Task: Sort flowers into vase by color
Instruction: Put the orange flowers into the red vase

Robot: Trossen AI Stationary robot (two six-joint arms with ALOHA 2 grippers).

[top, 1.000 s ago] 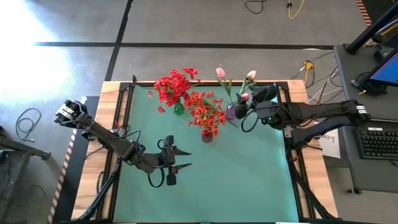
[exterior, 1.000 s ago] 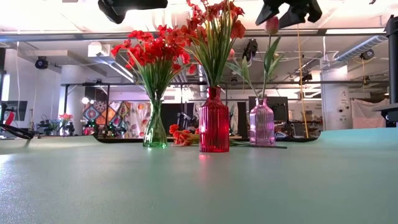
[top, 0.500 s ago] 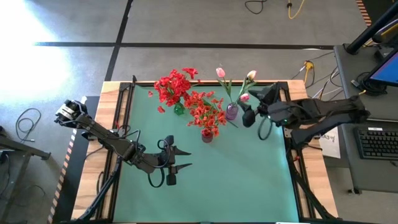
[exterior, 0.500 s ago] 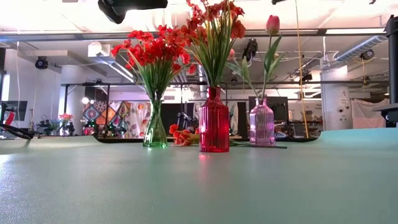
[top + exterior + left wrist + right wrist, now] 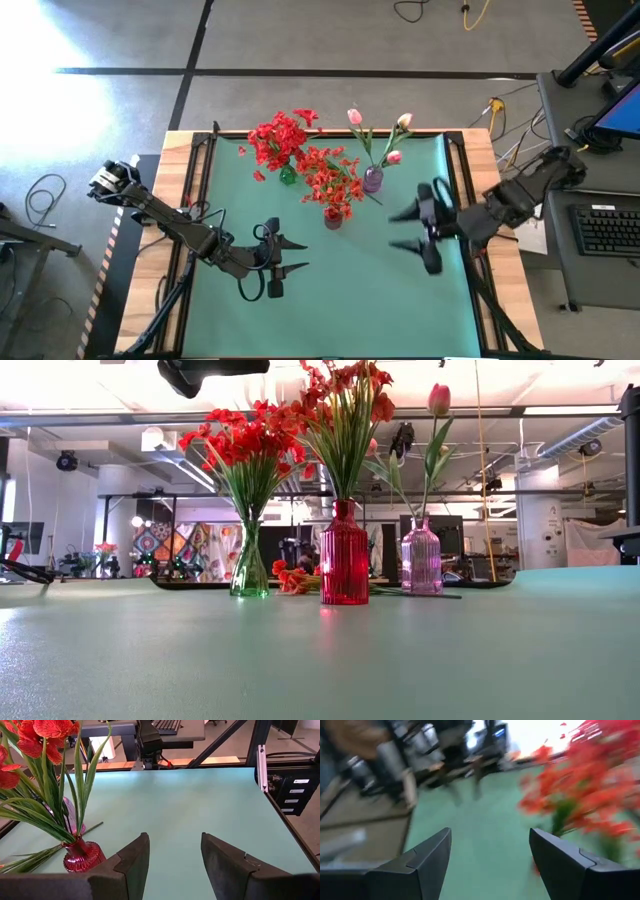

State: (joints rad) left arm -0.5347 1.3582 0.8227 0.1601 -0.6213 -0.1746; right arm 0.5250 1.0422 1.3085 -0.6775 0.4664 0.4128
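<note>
Three vases stand at the far middle of the green mat. A green glass vase (image 5: 288,176) (image 5: 249,565) holds red flowers (image 5: 280,137). A ribbed red vase (image 5: 333,216) (image 5: 344,555) (image 5: 82,857) holds orange-red flowers (image 5: 330,175). A pink vase (image 5: 372,180) (image 5: 421,557) holds pink tulip buds (image 5: 438,399). My left gripper (image 5: 292,256) (image 5: 175,845) is open over the mat, near-left of the vases. My right gripper (image 5: 400,230) (image 5: 490,840) hangs open near-right of the pink vase, nothing between its fingers.
A loose red blossom (image 5: 292,578) lies on the mat behind the vases, and small red bits (image 5: 258,176) lie left of the green vase. The near half of the mat (image 5: 340,310) is bare. Black frame rails (image 5: 462,200) run along both sides.
My right gripper has drawn back from the tulip in the pink vase, going up and toward the table's near right, and has swung round to face left. It has left the low view. The tulip stays upright in the pink vase.
</note>
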